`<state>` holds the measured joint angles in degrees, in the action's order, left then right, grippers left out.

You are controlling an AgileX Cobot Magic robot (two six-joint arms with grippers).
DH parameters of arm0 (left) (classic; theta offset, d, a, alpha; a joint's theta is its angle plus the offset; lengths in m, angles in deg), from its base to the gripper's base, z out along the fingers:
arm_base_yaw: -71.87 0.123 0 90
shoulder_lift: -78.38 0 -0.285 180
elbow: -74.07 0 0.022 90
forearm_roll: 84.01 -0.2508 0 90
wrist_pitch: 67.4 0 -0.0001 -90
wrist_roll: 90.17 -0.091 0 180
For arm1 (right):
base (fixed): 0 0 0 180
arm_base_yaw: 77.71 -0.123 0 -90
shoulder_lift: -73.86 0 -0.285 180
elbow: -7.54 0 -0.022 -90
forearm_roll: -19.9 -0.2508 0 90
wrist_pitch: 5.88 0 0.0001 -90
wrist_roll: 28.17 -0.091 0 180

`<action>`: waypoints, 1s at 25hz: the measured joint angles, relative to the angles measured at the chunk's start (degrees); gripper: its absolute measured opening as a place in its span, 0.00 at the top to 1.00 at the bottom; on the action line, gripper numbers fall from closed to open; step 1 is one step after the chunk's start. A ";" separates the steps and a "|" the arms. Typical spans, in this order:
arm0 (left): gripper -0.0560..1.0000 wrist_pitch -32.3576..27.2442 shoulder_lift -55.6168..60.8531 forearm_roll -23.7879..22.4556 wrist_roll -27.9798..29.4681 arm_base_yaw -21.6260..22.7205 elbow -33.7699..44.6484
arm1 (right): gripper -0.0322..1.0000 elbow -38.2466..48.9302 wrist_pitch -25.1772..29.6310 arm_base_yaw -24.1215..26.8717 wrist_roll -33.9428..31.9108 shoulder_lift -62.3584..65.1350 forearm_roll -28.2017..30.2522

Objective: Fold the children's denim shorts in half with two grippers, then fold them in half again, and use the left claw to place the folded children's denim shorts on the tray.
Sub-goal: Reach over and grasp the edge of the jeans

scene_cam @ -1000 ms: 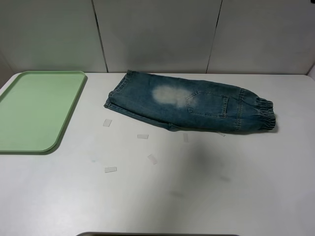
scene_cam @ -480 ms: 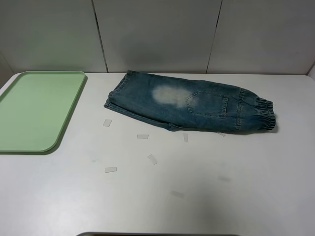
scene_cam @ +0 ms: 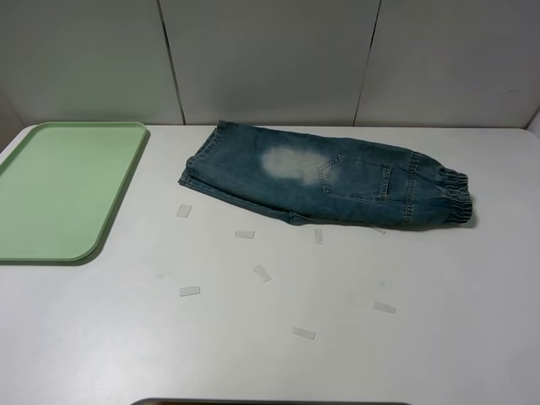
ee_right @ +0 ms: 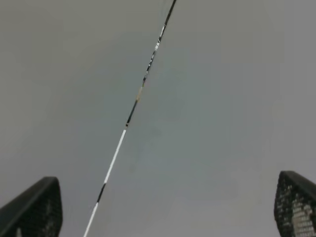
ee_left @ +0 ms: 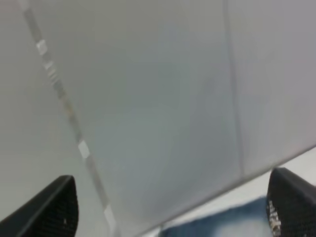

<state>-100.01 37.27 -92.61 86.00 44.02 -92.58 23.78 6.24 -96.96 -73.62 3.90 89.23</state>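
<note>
Pale green tray (scene_cam: pixel 59 190) waits at the left as the goal; the children's denim shorts (scene_cam: pixel 337 186) lie to its right, well apart, seemingly doubled leg on leg, so one fold is left. Both the left gripper (ee_left: pixel 170 205) and the right gripper (ee_right: pixel 165 206) stand spread wide, gripping nothing

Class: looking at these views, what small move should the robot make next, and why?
Probably lower the left gripper and right gripper toward the shorts: both are open, aimed at the wall, and the shorts lie folded only once, off the tray.
</note>
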 joint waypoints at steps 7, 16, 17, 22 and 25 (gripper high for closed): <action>0.22 -21.14 8.78 -12.66 5.87 0.00 -0.05 | 0.34 0.00 -0.69 0.00 0.00 0.15 -4.05; 0.22 -33.93 24.54 -7.42 12.79 0.00 -0.21 | 0.34 0.00 -0.77 0.00 0.06 0.15 -4.93; 0.22 -33.93 26.13 -6.42 12.86 0.00 -0.14 | 0.34 0.00 -0.77 0.00 0.06 0.15 -4.93; 0.22 -33.93 30.77 -3.54 12.98 0.00 1.29 | 0.34 0.00 -0.77 0.00 0.06 0.02 -4.93; 0.22 -33.99 33.22 -1.19 13.03 0.00 5.65 | 0.34 0.00 -0.63 0.00 0.06 -0.09 -5.11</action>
<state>-133.99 70.48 -93.80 99.03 44.02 -86.93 23.78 5.61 -96.96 -73.57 3.81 84.12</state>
